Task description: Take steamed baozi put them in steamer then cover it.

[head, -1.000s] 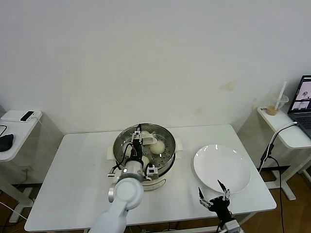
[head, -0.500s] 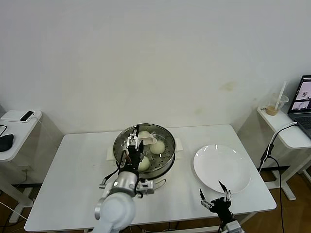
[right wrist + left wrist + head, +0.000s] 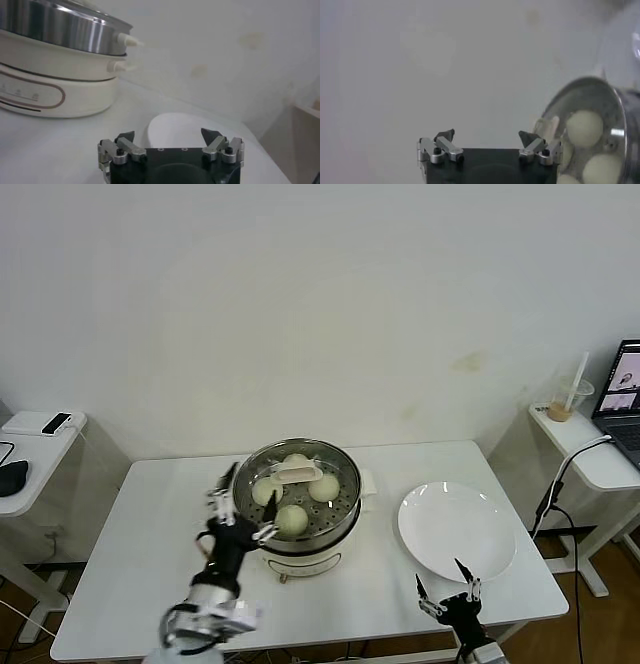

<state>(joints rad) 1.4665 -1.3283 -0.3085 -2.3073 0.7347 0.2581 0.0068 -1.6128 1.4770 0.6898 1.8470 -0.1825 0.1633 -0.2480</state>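
Round shiny stainless-steel steamer [image 3: 340,502] sits on its cream-white electric pot base, at mid-bench on the white bench [image 3: 150,534]. Four smooth cream-white steamed baozi [image 3: 292,519] lie inside the steamer basket: one toward the front, one on each side, one at the back. A round clear glass cover [image 3: 318,452] with cream oblong handle [image 3: 298,474] rests over the steamer, handle above the middle of the buns.

Left gripper [image 3: 238,511] hangs just beside the steamer's left rim, front side, jaws spread wide, gripping nothing. In the left wrist view the left gripper's black tips [image 3: 486,136] stand far apart with bare wall behind them, steamer and buns off to one side.

Right gripper [image 3: 447,588] parks at the bench's front edge, well apart from the steamer, just in front of the flat white round plate [image 3: 457,530]. Jaws wide, nothing between them; the right wrist view shows the same [image 3: 168,135], with plate and steamer base beyond.
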